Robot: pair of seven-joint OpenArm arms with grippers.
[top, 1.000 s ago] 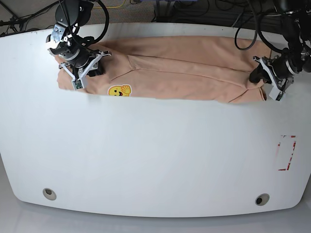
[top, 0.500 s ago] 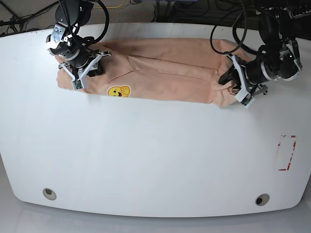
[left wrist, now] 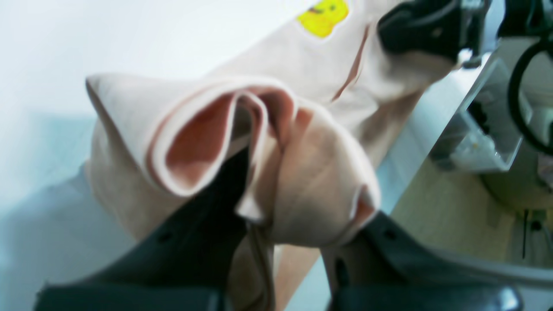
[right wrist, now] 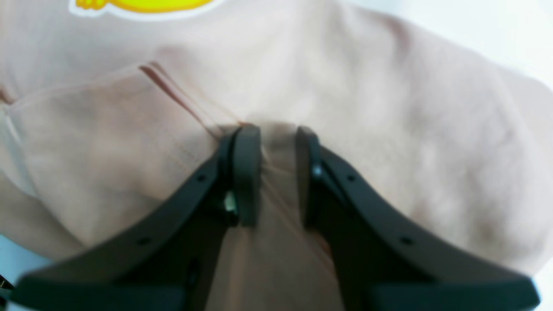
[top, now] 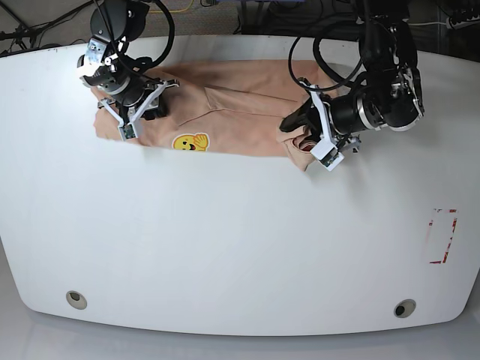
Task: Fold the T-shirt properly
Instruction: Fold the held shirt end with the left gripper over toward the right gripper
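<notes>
The peach T-shirt [top: 232, 112] lies bunched along the far side of the white table [top: 240, 240], its yellow smiley print [top: 188, 142] facing up near the front hem. My left gripper [top: 304, 141] is shut on the shirt's right end, a gathered wad of fabric [left wrist: 302, 172] held between its black fingers [left wrist: 207, 224] and lifted off the table. My right gripper [top: 135, 112] pinches the shirt's left end; in the right wrist view its pads [right wrist: 246, 172] close on a fold [right wrist: 278, 172] just below the smiley [right wrist: 147, 4].
A red dashed rectangle [top: 442, 236] marks the table at the right. Two round holes [top: 75, 299] [top: 405, 308] sit near the front edge. Cables and dark equipment [top: 262, 11] lie beyond the far edge.
My left gripper has carried the shirt's right end well to the left, from the table's right side toward the middle, shortening the shirt. The right gripper has shifted only slightly.
</notes>
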